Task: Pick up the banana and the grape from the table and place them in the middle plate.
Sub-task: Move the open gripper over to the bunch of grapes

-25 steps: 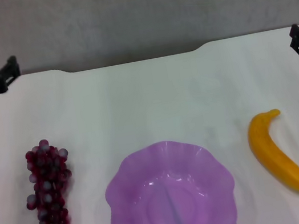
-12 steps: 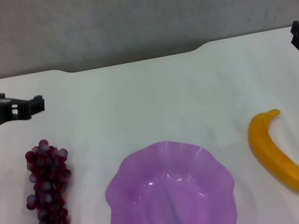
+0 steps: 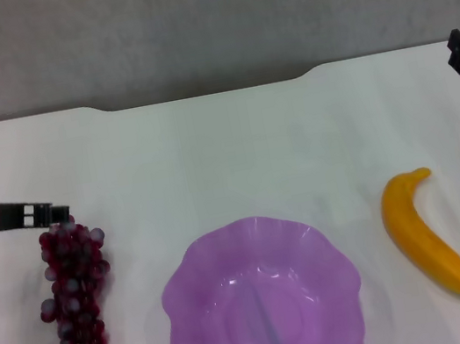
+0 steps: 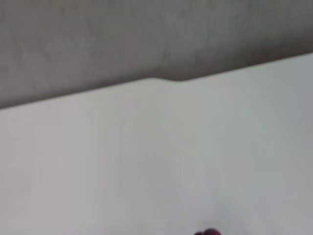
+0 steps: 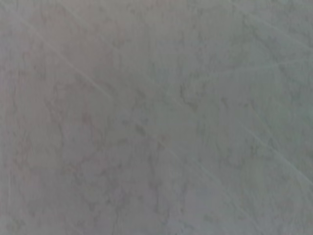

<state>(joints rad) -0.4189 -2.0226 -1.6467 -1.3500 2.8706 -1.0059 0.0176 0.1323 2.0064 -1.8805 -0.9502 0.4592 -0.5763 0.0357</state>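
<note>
One banana [image 3: 428, 236], one grape [image 3: 76, 310], one middle plate [image 3: 176, 293].

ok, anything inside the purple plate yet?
Nothing: the middle plate holds no fruit. The grape and banana lie on the table. The plate's underside is hidden.
</note>
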